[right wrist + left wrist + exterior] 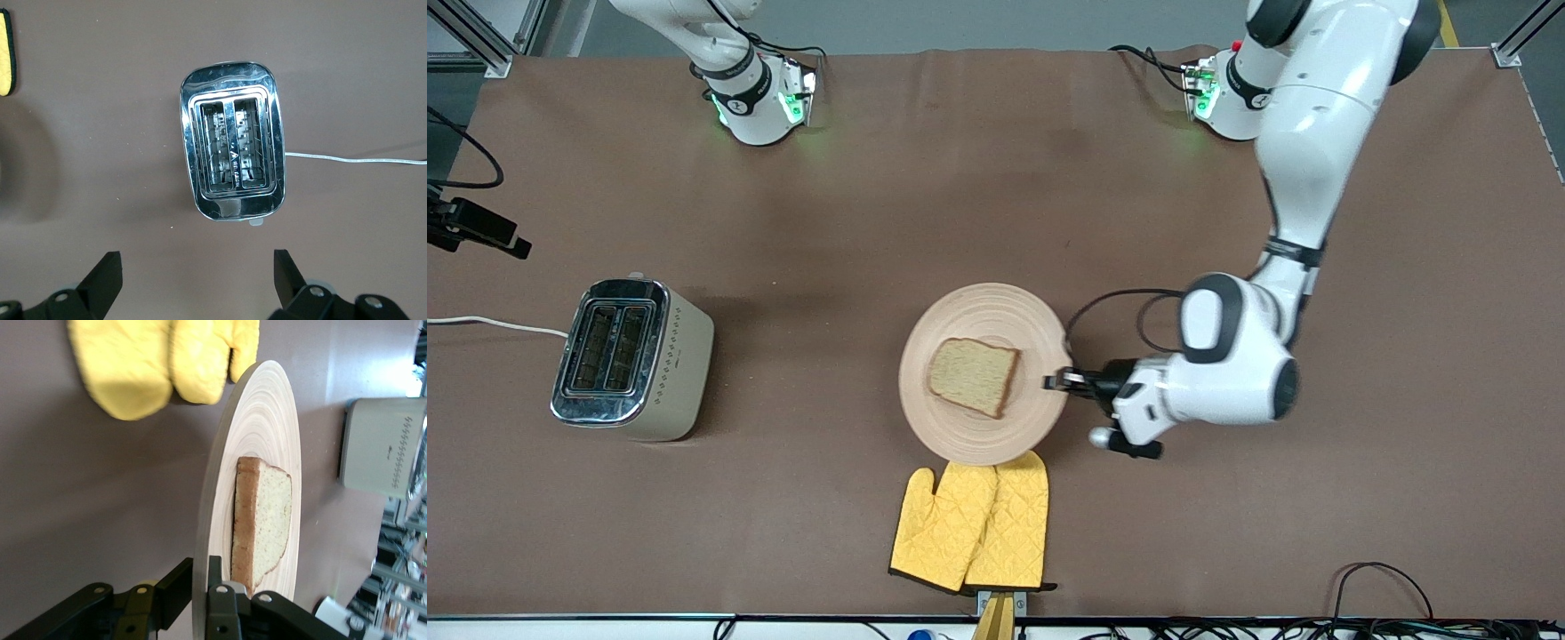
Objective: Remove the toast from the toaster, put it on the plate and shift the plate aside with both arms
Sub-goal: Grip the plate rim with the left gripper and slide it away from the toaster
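Observation:
The round light-wood plate (983, 311) is held in the air over the middle of the table with the toast (973, 376) lying flat on it. My left gripper (1056, 381) is shut on the plate's rim at the edge toward the left arm's end, one finger above and one below. The left wrist view shows the plate (267, 420) edge-on, the toast (267, 520) on it, and my left gripper (203, 580) clamping the rim. My right gripper (197, 267) is open and empty, high over the toaster (233, 157); it is at the left edge of the front view.
The steel toaster (631, 360) stands toward the right arm's end, slots empty, its white cord trailing off the table. Yellow oven mitts (974, 524) lie nearer the front camera than the plate, their tips under its edge; they also show in the left wrist view (167, 360).

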`<state>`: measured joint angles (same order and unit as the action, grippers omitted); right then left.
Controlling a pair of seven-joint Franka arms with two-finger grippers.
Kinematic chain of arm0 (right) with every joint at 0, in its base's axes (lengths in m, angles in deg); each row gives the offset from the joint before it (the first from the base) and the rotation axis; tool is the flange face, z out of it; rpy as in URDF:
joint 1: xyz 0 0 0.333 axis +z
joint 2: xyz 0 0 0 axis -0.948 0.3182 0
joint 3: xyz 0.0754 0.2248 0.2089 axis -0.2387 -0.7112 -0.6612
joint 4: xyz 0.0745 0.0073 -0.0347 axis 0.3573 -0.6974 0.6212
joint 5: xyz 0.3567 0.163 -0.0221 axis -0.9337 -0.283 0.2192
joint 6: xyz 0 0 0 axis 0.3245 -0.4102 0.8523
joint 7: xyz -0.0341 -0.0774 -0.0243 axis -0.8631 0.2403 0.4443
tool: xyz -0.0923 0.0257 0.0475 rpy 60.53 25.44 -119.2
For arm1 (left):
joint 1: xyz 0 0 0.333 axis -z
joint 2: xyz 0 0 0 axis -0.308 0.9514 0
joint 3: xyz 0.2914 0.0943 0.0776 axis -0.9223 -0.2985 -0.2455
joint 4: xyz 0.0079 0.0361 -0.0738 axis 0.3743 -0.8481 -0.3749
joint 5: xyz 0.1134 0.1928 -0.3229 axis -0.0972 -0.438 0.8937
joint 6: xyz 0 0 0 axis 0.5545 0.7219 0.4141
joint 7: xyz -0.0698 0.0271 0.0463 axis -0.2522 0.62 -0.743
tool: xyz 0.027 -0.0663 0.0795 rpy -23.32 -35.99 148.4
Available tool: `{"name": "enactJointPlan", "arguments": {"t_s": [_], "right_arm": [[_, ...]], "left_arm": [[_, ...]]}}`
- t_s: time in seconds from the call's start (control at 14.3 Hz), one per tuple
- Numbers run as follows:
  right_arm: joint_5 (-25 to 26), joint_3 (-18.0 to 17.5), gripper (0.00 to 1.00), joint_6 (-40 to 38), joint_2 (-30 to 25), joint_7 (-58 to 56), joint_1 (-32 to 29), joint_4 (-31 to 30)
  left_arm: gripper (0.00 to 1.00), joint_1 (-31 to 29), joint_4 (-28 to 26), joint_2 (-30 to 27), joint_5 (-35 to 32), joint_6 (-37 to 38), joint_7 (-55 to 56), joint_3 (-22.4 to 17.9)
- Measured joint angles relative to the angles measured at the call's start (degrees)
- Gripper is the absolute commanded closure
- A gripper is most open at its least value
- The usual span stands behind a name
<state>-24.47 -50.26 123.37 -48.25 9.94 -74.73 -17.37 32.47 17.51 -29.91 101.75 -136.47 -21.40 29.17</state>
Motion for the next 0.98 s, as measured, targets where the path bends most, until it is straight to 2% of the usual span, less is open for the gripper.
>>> {"name": "enactJointPlan", "arguments": {"t_s": [0.49,0.77,0.98], "right_arm": [[-0.01,-0.09,0.00,-0.09,0.00,0.05,0.18,0.00],[-0.02,-0.13,0.00,-0.11,0.00,0.06,0.22,0.00],[-0.02,-0.14,0.00,-0.11,0.00,0.07,0.24,0.00]], "left_arm": [[1.00,-23.79,-1.17,1.96,-0.36,19.03,-26.29,-0.33],[1.00,-34.08,-1.23,4.58,-3.35,21.90,-34.25,-0.62],[1.00,-38.55,-1.16,8.75,-3.55,21.95,-36.36,-0.62]]}}
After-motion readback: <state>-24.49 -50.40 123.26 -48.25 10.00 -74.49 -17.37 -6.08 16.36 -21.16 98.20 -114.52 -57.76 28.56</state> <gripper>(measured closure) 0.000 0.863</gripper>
